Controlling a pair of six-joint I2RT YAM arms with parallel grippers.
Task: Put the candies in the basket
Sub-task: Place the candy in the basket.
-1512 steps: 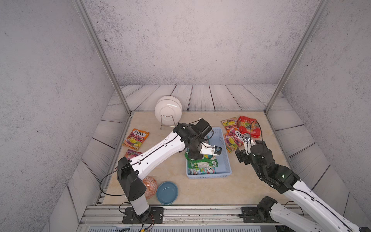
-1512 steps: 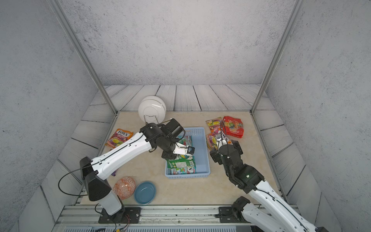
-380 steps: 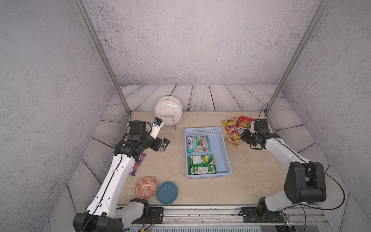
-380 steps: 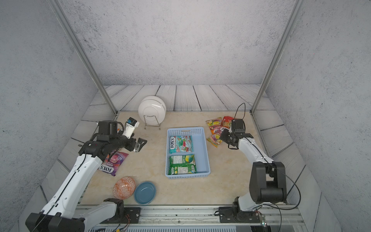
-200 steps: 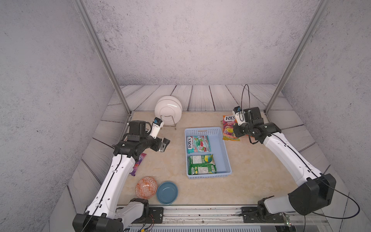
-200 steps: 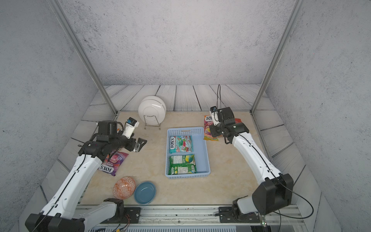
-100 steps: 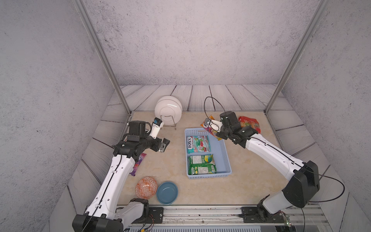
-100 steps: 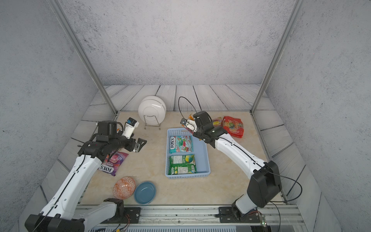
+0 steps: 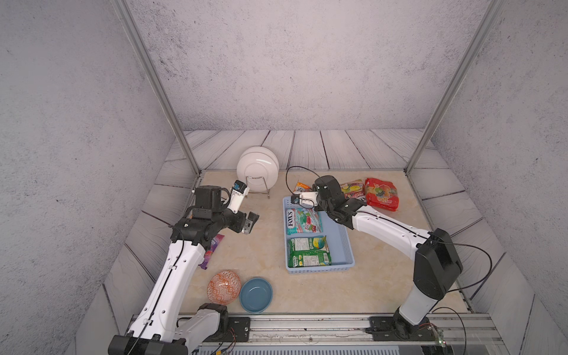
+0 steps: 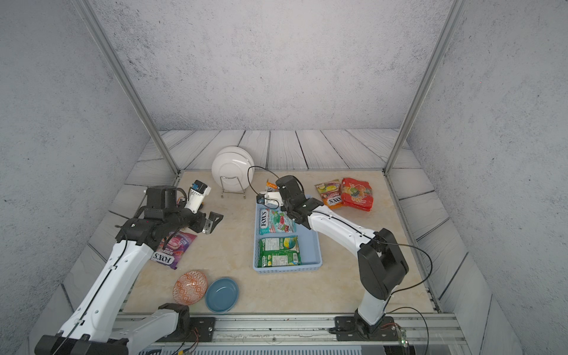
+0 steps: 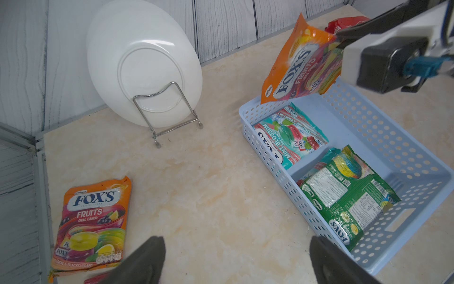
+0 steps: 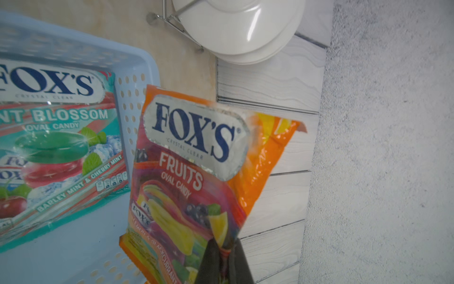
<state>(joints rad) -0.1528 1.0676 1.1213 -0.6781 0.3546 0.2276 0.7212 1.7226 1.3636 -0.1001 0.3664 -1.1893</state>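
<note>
The right jaws are pinching the limp, slippery orange bag [image 11: 294, 61] by its edge above the basket [image 11: 383, 137] corner; the left jaws are gaping empty.

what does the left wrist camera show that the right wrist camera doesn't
Only left wrist: a second orange bag lying flat on the table, and the green bag in the basket. Only right wrist: the grey wall. Both: the right gripper pinching the hanging orange bag, the teal bag, the basket, the white plate.
</note>
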